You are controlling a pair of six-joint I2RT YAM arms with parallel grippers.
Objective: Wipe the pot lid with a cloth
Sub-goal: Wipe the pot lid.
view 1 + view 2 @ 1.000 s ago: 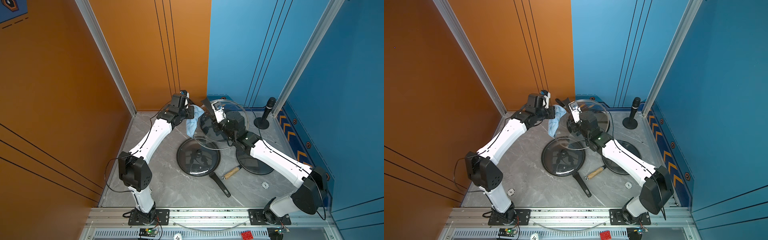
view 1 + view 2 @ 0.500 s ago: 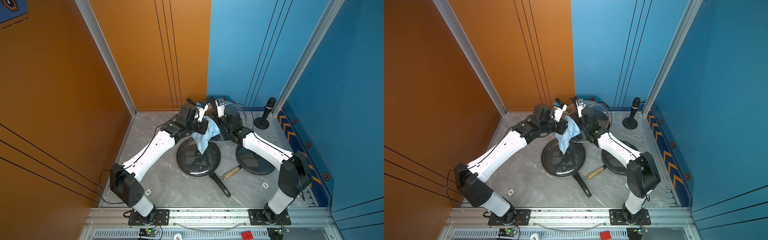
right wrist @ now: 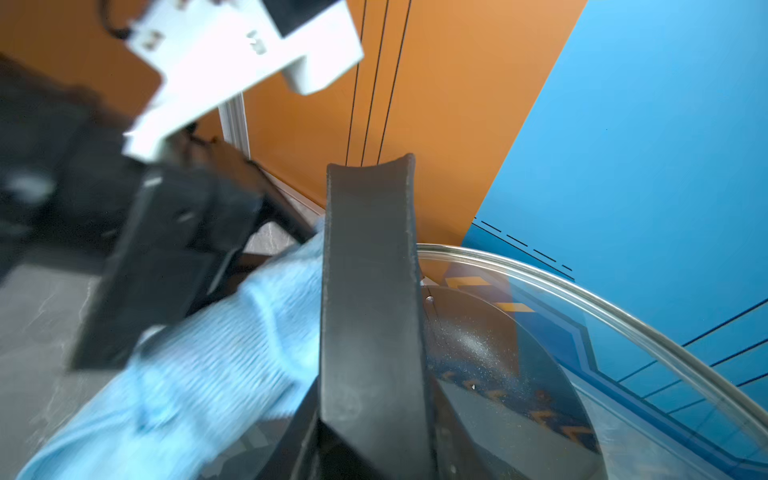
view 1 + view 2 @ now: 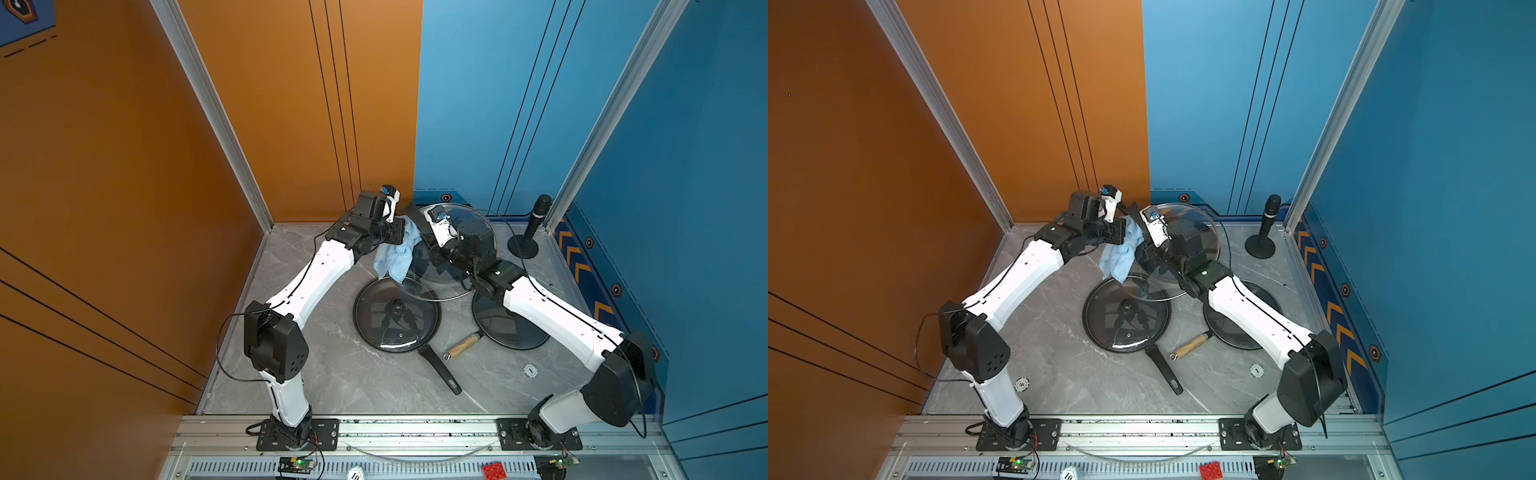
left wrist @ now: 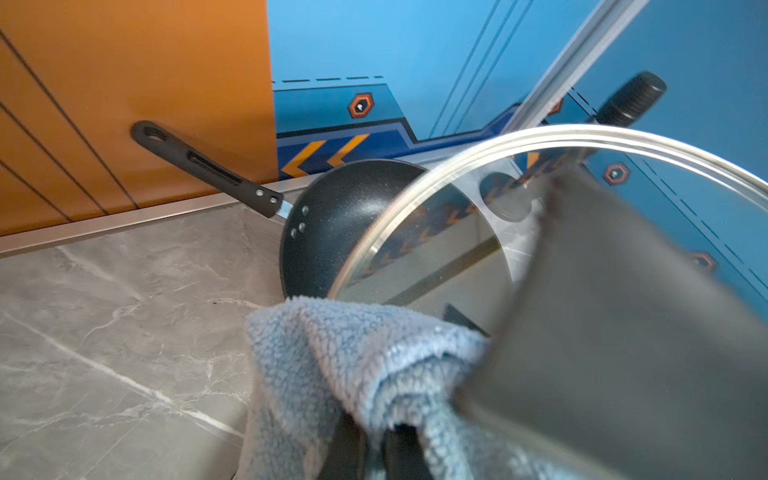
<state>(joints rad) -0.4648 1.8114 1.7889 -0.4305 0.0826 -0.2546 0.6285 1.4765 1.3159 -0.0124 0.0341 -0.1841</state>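
Looks barely started to me: right pincer (image 4: 417, 220) is clamped on the glass lid (image 4: 436, 284), tilting it up off the counter (image 4: 332, 374), left pincer (image 4: 402, 232) is closed on the blue cloth (image 4: 395, 257) right at the lid's rim, so the actual wiping is probably mostly left.

A small round white token (image 4: 355, 473) on the metal rail below the front edge of the grey marbled desk (image 4: 332, 374) bears "10", seen in both top views. A white round disc (image 4: 530, 370) lying near the desk's front right corner shows a mark like "1". A second white disc (image 4: 1021, 384) near the front left corner carries a mark too small to read. Orange chevron arrows (image 4: 578, 266) run along the dark blue band at the foot of the blue wall, between orange-and-black hexagon badges (image 5: 361, 106). No brand name is legible.
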